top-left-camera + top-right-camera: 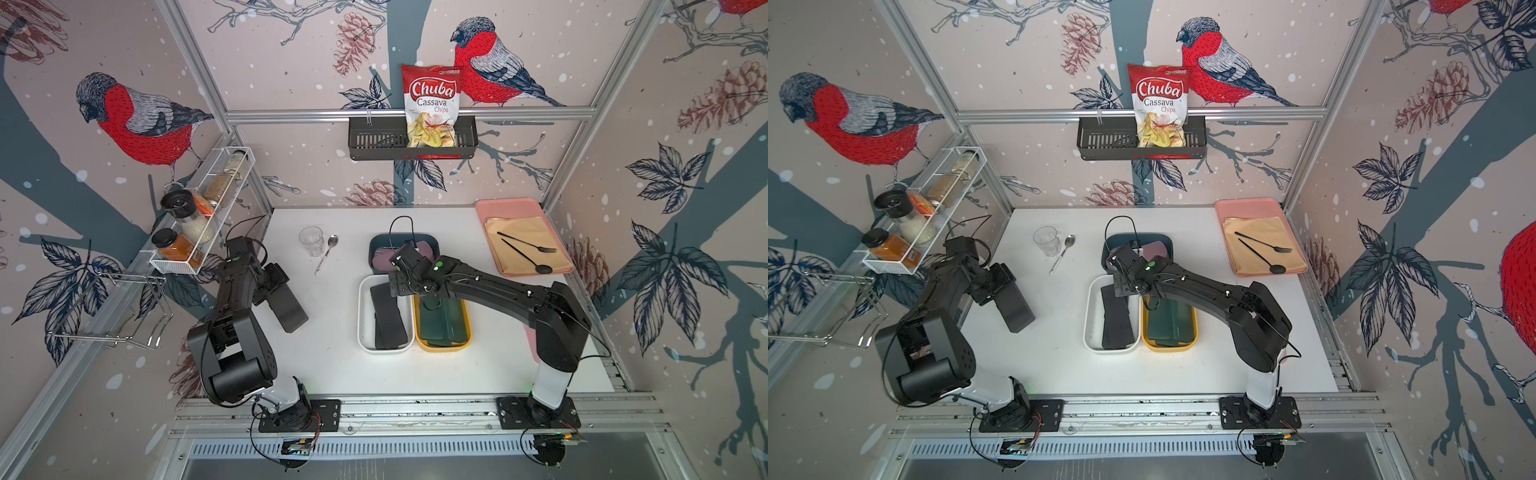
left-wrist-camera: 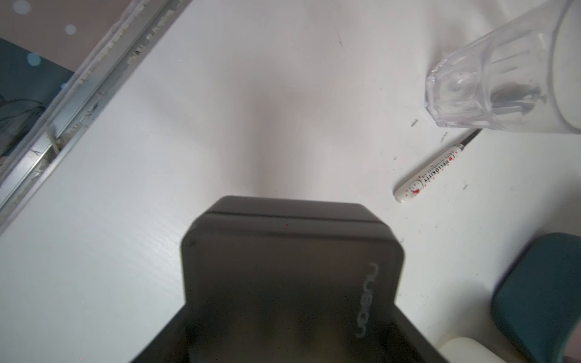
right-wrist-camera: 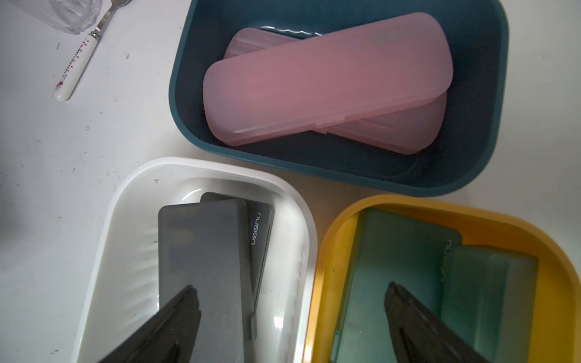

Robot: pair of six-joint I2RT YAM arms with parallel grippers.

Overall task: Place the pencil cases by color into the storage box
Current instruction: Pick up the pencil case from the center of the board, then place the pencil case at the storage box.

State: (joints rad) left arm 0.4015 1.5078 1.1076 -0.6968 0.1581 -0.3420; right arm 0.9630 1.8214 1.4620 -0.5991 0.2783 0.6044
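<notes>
My left gripper is shut on a black pencil case, held just above the white table at the left; in the left wrist view this case hides the jaws. My right gripper hangs open and empty over the border between the white tub and the yellow tub. Two black cases lie in the white tub, green cases in the yellow one, and two pink cases lie crossed in the dark blue tub. A pink strip shows behind the right arm.
A clear glass and a white-handled spoon stand left of the blue tub. A pink tray with a black fork and spoon sits at the back right. A spice rack hangs on the left wall.
</notes>
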